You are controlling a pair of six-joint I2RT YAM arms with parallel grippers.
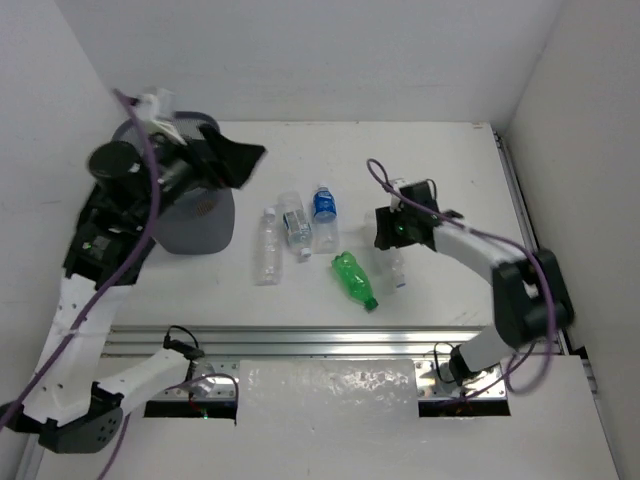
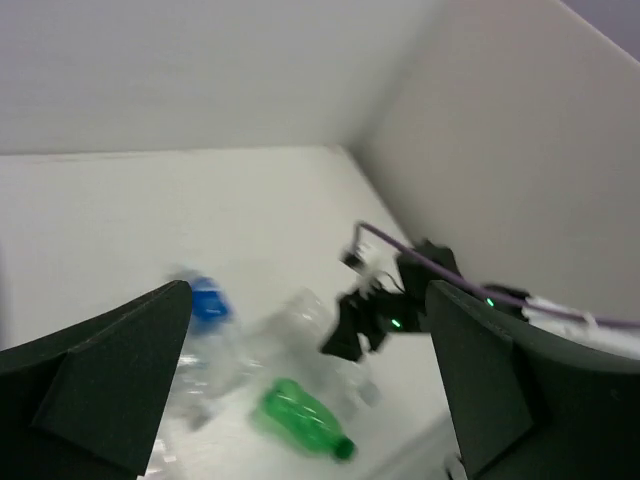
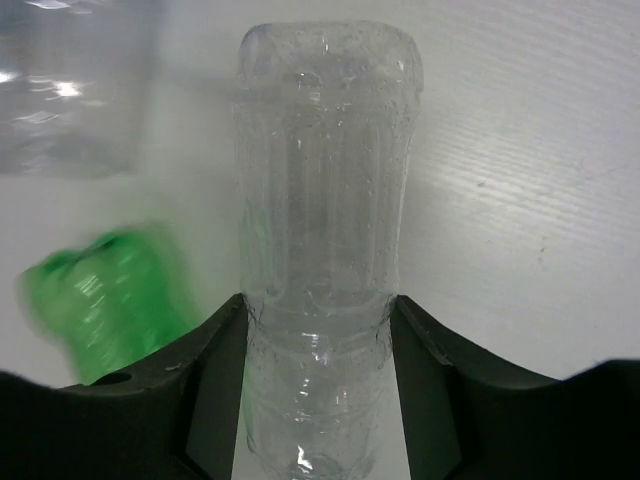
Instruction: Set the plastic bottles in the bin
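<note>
The dark grey bin (image 1: 196,226) stands at the left. My left gripper (image 1: 244,166) hangs open and empty just above its far right rim; in the left wrist view the left gripper (image 2: 308,292) spreads wide over blurred bottles. On the table lie a clear bottle (image 1: 268,246), a labelled clear bottle (image 1: 296,226), a blue-label bottle (image 1: 324,212) and a green bottle (image 1: 354,279). My right gripper (image 1: 396,246) is low on the table, its jaws pressed on both sides of another clear bottle (image 3: 325,150) lying there. The green bottle (image 3: 100,300) lies to its left.
White walls close in the table on the left, back and right. A metal rail (image 1: 300,340) runs along the near edge in front of the arm bases. A purple cable (image 1: 372,175) loops off the right wrist.
</note>
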